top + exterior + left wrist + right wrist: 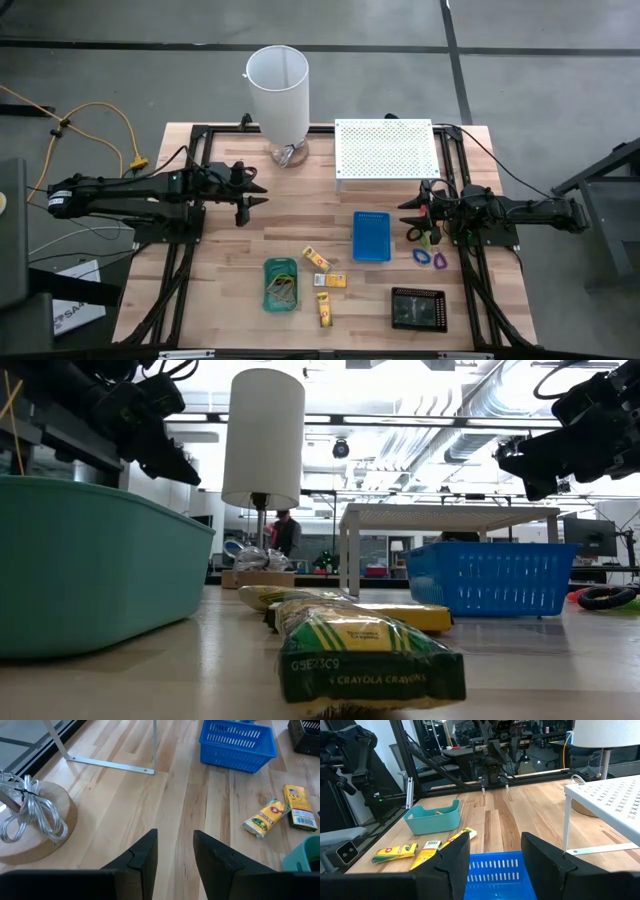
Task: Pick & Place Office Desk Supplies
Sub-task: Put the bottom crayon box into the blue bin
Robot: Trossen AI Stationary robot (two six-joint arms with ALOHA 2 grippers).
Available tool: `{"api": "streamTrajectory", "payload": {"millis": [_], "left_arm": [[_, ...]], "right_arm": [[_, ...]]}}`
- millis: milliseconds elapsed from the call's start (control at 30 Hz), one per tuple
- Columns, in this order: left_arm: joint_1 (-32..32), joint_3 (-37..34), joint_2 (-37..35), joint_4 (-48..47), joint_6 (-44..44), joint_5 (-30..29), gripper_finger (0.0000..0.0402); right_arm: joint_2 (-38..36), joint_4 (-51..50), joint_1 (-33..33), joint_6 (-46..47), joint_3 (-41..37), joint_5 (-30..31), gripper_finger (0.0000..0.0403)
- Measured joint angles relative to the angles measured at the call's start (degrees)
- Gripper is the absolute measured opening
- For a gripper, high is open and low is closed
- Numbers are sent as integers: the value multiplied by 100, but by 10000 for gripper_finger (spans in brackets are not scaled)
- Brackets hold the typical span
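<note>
Both grippers empty, above the table. Left gripper w/ jaws apart, left of centre. Right gripper w/ jaws apart, by blue tray. Crayon packets near front-centre; clips toward right edge; rubber bands in green tray.

**Item count, table top**

Three rectangular trays: one teal-green plastic tray, one blue slotted plastic basket, one black tray. Three small yellow crayon packets, loose between the teal-green tray and the blue basket. One tall white cylinder lamp. One white perforated metal shelf. At least five small loop-shaped clips: blue, purple, black, green and red.
</note>
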Motion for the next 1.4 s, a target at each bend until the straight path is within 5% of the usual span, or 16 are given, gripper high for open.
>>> {"api": "streamTrajectory", "payload": {"millis": [633, 1000, 1400], "left_arm": [[-2, 0, 0, -1, 1, -17, 119], [-2, 0, 0, 1, 2, -15, 119], [-2, -2, 2, -1, 2, -13, 119]], "right_arm": [[389, 1462, 2, 461, 10, 293, 166], [2168, 2093, 72, 148, 869, -116, 166], [4203, 2279, 652, -649, 2492, 116, 166]]}}
